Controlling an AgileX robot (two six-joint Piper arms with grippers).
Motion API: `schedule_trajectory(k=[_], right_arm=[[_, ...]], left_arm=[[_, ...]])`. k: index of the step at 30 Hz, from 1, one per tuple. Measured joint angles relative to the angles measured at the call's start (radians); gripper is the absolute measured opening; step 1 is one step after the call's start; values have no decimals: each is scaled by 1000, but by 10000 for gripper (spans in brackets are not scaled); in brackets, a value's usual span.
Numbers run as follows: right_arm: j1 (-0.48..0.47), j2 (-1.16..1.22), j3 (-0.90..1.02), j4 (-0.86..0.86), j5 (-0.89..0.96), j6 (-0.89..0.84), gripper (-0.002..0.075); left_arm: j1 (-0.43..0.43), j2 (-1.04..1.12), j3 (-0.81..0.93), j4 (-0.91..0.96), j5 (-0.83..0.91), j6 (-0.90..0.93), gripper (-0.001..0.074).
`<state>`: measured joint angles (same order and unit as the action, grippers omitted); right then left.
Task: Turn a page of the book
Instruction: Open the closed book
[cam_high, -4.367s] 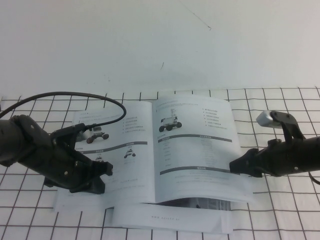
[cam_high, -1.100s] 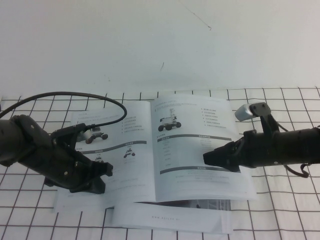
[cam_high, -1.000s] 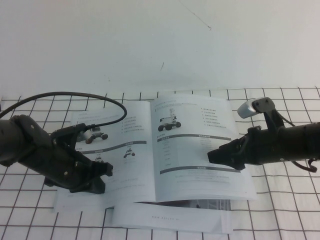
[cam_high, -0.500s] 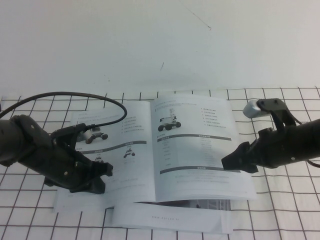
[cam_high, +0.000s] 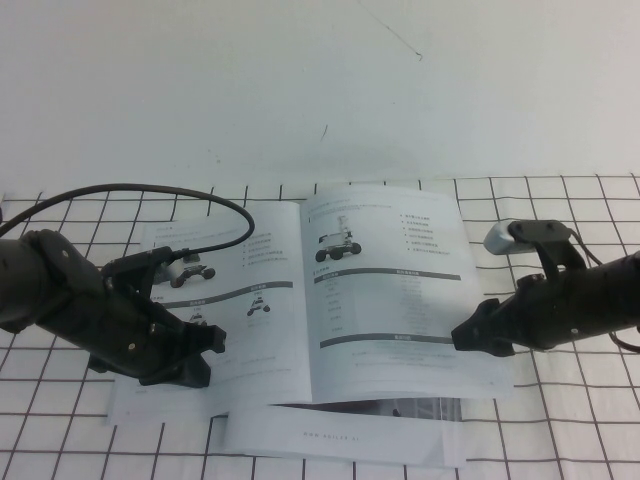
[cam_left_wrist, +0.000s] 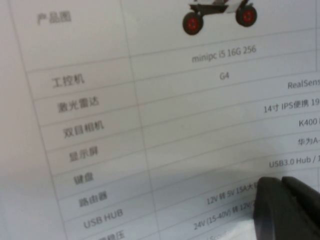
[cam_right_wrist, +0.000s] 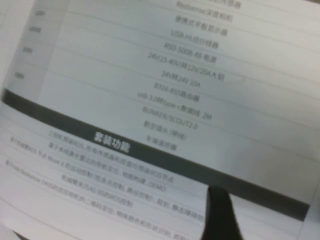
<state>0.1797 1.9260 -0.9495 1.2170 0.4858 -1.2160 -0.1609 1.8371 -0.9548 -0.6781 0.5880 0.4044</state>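
Note:
The book (cam_high: 232, 300) lies open on the checked table. Its right-hand sheet is the page (cam_high: 392, 300), carrying a rover photo, a bullet list and two grey bars. My right gripper (cam_high: 464, 338) is at the page's outer edge, level with the lower grey bar (cam_right_wrist: 150, 150), and is open. In the right wrist view one dark finger (cam_right_wrist: 220, 212) lies over the print; the other finger is hidden. My left gripper (cam_high: 208, 352) rests on the left-hand page, shut, its fingertips (cam_left_wrist: 272, 195) together on a printed table.
A printed sheet with a dark photo and a white strip (cam_high: 340, 438) sticks out from under the book's near edge. A black cable (cam_high: 150, 190) arcs from the left arm over the book's far left corner. The checked cloth (cam_high: 560, 430) ends at a white wall behind.
My right gripper has drawn back to the right, from over the page's lower bar to its outer edge, and dropped slightly. The left arm and the book have stayed put.

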Motion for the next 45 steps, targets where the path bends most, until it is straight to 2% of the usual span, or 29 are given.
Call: schedule_trajectory(k=[12,30,36,45], right_arm=[[0,9,-32,1,-74,-13,424],[-2,31,-38,21,2,-41,424],[-12,72,-50,145,59,-122,423],[-14,107,-48,417,208,-354,424]], left_arm=[[0,0,0,0,0,0,-4],[0,0,0,0,-2,4,-4],[0,0,0,4,-4,4,-4],[0,0,0,4,-5,4,-4]])
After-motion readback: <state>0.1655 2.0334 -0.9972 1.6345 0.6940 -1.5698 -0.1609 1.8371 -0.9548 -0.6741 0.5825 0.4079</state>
